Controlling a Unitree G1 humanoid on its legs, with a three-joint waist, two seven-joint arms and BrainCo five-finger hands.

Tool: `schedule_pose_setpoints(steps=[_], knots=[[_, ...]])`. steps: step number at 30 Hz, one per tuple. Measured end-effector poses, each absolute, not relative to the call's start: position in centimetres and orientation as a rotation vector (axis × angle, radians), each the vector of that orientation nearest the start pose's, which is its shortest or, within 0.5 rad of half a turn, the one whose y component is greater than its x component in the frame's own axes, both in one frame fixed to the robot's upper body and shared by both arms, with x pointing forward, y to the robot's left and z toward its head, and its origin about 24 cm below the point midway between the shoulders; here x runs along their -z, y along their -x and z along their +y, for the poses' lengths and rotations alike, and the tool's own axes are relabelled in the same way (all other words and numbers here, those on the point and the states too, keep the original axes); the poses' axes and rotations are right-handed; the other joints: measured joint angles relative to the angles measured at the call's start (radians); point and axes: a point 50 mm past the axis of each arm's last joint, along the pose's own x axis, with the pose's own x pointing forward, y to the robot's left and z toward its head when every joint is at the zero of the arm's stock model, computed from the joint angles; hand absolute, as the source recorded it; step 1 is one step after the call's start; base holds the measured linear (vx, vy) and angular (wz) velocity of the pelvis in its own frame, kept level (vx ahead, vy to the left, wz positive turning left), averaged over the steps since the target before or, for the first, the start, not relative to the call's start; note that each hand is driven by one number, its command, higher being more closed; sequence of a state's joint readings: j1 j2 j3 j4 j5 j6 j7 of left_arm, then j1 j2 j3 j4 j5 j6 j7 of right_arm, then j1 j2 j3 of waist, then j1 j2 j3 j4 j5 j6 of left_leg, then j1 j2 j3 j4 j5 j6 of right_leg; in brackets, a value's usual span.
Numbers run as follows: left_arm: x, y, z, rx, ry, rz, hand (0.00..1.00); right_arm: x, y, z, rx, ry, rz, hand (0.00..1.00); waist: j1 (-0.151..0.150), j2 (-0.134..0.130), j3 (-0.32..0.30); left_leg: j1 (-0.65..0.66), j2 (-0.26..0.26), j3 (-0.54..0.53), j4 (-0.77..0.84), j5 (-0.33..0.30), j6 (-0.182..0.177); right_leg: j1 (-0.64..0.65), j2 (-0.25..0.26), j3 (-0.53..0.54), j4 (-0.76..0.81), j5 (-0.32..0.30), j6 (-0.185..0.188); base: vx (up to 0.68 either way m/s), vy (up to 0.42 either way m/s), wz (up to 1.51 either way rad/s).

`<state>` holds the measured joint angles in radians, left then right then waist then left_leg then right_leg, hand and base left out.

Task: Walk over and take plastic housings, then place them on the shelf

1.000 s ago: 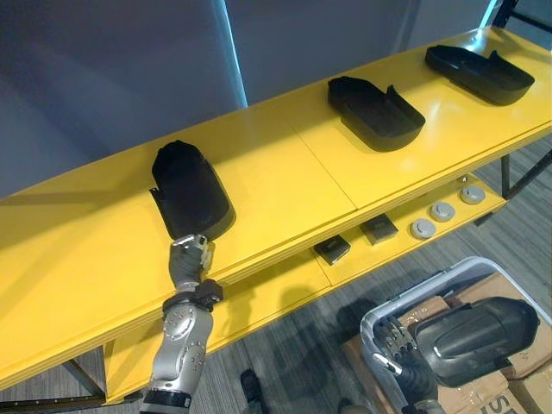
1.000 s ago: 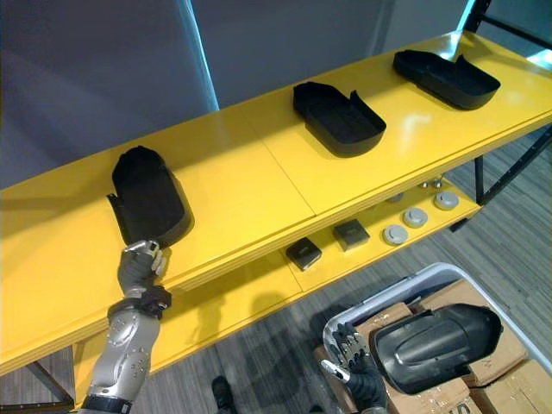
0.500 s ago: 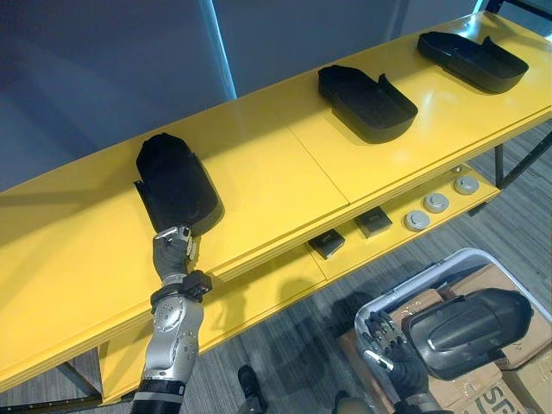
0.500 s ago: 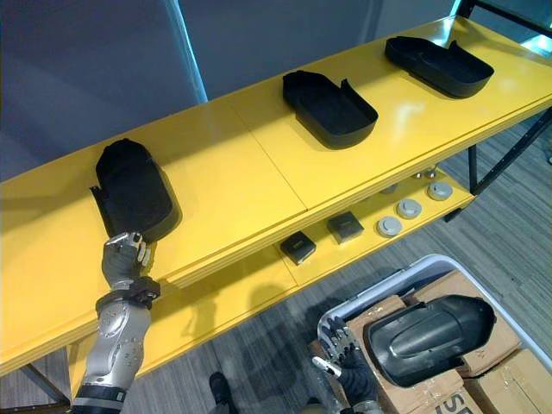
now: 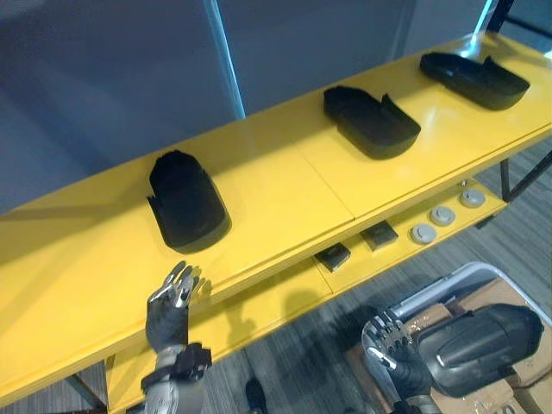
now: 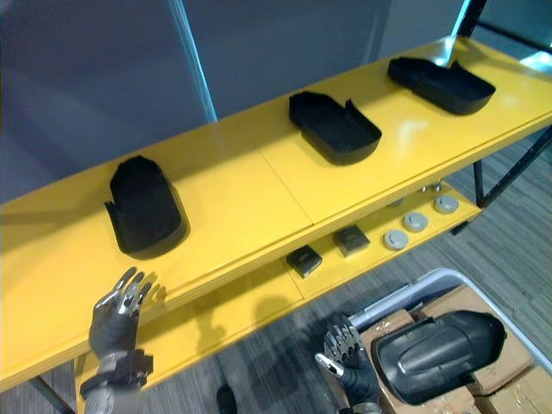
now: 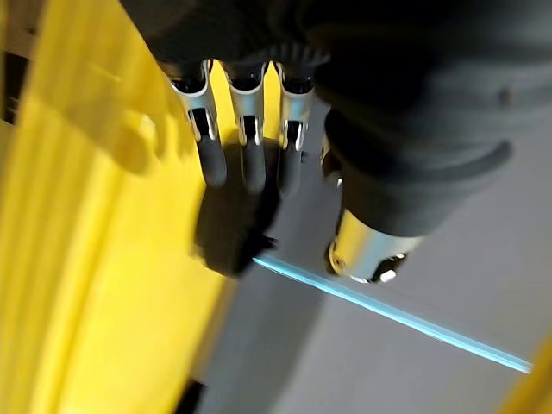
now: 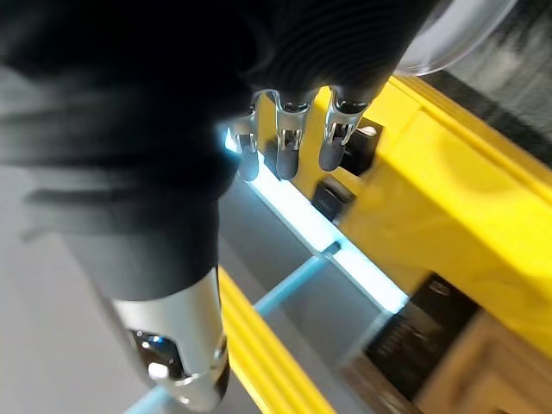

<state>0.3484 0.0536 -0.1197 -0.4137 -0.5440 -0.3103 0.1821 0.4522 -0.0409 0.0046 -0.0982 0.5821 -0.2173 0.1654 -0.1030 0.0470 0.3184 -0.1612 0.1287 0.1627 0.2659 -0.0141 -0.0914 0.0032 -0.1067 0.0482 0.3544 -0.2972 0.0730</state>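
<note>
We find the top board of the yellow shelf (image 5: 285, 181) brightly and evenly lit from above. Glare whitens its far right corner beside the rightmost housing (image 5: 474, 73). A glowing light strip (image 5: 226, 60) runs up the dim grey wall (image 5: 103, 78). Each housing on the top board throws a short, soft shadow. The lower board (image 5: 259, 302) lies in shade. The glossy housing (image 5: 487, 341) in the bin (image 5: 431, 289) shows a pale highlight.

Glossy yellow shelf (image 5: 285, 177), matt black plastic housings (image 5: 187, 201), brown cardboard boxes (image 6: 450, 304)

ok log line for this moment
left hand open, clear of nearest housing | shelf holds three | right hand open beside binned housing
</note>
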Motion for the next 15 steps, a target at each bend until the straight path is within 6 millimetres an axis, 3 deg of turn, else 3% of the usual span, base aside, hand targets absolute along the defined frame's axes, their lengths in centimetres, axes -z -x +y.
schedule_pose_setpoints(steps=[2,5,8,10,12,14,15], knots=[[-9.0,-18.4,15.1,-0.094,0.576,-0.33,0.0,-0.3,-15.1,-18.7,0.151,-0.528,0.023,0.0,-0.007,-0.01,-0.01,0.05,0.023,0.011,-0.004,-0.024,-0.003,0.0,0.02,0.055,0.009,0.039,0.062,0.09,0.051,-0.85],[-8.9,-18.9,14.3,-0.056,0.539,-0.328,0.0,0.0,-14.7,-19.2,0.193,-0.532,0.029,0.0,-0.022,-0.043,-0.035,0.148,0.052,0.136,-0.041,-0.054,-0.005,-0.022,0.021,0.058,0.014,0.085,0.102,0.04,0.065,-1.34],[-8.8,-19.8,14.7,-0.106,0.489,-0.32,0.0,0.6,-14.5,-20.2,0.238,-0.508,0.039,0.0,-0.02,-0.045,-0.056,0.199,0.073,0.278,-0.052,-0.087,0.005,-0.083,0.005,-0.089,0.015,0.167,0.052,-0.02,0.092,-1.6],[-8.6,-20.4,15.2,-0.134,0.472,-0.311,0.0,1.1,-14.7,-20.3,0.262,-0.497,0.058,0.0,-0.018,-0.039,-0.061,0.218,0.1,0.353,-0.054,-0.102,0.014,-0.081,0.026,-0.097,-0.079,0.249,0.057,-0.08,0.121,-1.34],[-7.9,-20.8,15.8,-0.156,0.446,-0.28,0.0,1.6,-14.7,-19.8,0.289,-0.493,0.09,0.0,-0.016,-0.044,-0.072,0.236,0.123,0.419,-0.049,-0.111,0.015,-0.086,-0.01,-0.19,0.003,0.2,0.024,-0.09,0.055,-1.06],[-7.0,-20.8,15.8,-0.151,0.426,-0.232,0.0,1.9,-14.5,-19.7,0.309,-0.481,0.111,0.0,-0.015,-0.052,-0.083,0.255,0.127,0.462,-0.031,-0.133,-0.005,-0.068,-0.041,-0.252,0.053,0.175,0.043,-0.08,-0.008,-0.66],[-6.6,-20.8,15.6,-0.146,0.424,-0.207,0.0,2.0,-14.2,-19.8,0.33,-0.478,0.121,0.0,-0.014,-0.056,-0.095,0.253,0.131,0.491,-0.005,-0.147,-0.021,-0.069,-0.043,-0.261,0.032,0.151,0.025,-0.05,-0.083,-0.61]])
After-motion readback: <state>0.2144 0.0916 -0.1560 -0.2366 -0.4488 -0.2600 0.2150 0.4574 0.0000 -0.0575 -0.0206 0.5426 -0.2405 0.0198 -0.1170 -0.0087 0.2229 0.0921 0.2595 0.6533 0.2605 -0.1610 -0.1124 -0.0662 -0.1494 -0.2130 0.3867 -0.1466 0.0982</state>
